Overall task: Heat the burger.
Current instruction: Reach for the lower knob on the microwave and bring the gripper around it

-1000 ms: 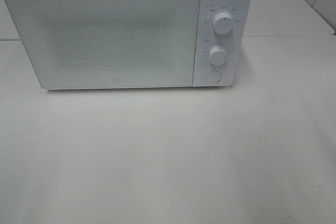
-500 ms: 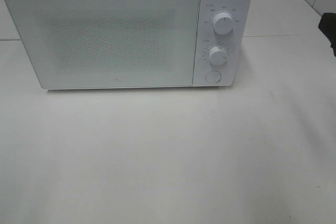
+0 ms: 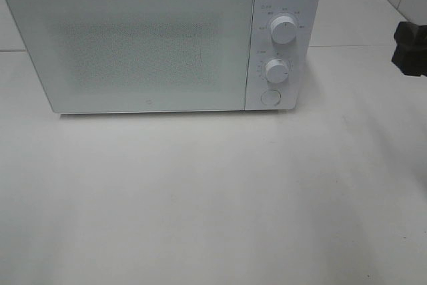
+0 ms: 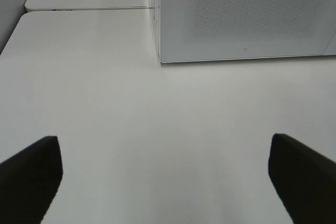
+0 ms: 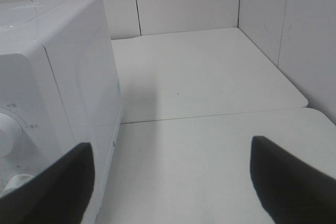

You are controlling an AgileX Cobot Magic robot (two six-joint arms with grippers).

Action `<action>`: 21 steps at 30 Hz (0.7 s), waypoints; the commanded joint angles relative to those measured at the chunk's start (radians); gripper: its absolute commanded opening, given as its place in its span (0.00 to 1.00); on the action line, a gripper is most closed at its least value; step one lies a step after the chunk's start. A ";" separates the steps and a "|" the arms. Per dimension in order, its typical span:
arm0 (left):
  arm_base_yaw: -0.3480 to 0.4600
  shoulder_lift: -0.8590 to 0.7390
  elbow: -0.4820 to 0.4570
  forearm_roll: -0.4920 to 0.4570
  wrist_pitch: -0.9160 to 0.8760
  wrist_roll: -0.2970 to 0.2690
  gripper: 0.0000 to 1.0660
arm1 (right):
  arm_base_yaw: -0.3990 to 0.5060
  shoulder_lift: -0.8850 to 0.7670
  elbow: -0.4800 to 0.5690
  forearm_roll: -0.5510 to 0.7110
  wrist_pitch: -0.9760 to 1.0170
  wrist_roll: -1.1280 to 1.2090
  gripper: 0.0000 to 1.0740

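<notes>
While the white box-shaped microwave oven (image 3: 133, 45) stands on the pale bench (image 3: 213, 198) with its frosted, speckled door (image 3: 133, 48) shut, the burger shows in no view. It is not on the stretch of bench in front of the oven, and it may sit behind that door, but the panel is too cloudy to tell. The left hand (image 4: 165, 182) hangs in front of the oven's door, dark fingers spread wide and holding nothing. The right hand (image 5: 173, 182) hovers off the oven's control-panel side, likewise spread wide and empty; a dark piece of the right arm (image 3: 410, 48) juts in level with the dials. The step in hand looks like a reach for the controls by that right hand, either to release the door or to set the heat. To do it well, the hand should square up to the panel first, then narrow its fingers and meet one control straight on. A slanted push could shove the light oven back across the bench, and a wide hand could catch both dials at once. Counted: one oven with one door; on its panel two white round dials, an upper dial (image 3: 283, 29) and a lower dial (image 3: 275, 70), with one round push-button (image 3: 270, 97) beneath them; two hands — and no burger in sight.
</notes>
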 commanded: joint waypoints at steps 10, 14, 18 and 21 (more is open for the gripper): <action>0.001 -0.020 0.004 -0.006 -0.008 0.000 0.94 | 0.386 0.216 0.011 0.295 -0.323 -0.206 0.69; 0.001 -0.020 0.004 -0.006 -0.008 0.000 0.94 | 0.446 0.264 -0.008 0.380 -0.339 -0.205 0.68; 0.001 -0.020 0.004 -0.006 -0.008 0.000 0.94 | 0.517 0.338 -0.051 0.528 -0.364 -0.209 0.68; 0.001 -0.020 0.004 -0.006 -0.008 0.000 0.94 | 0.546 0.378 -0.084 0.591 -0.358 -0.208 0.71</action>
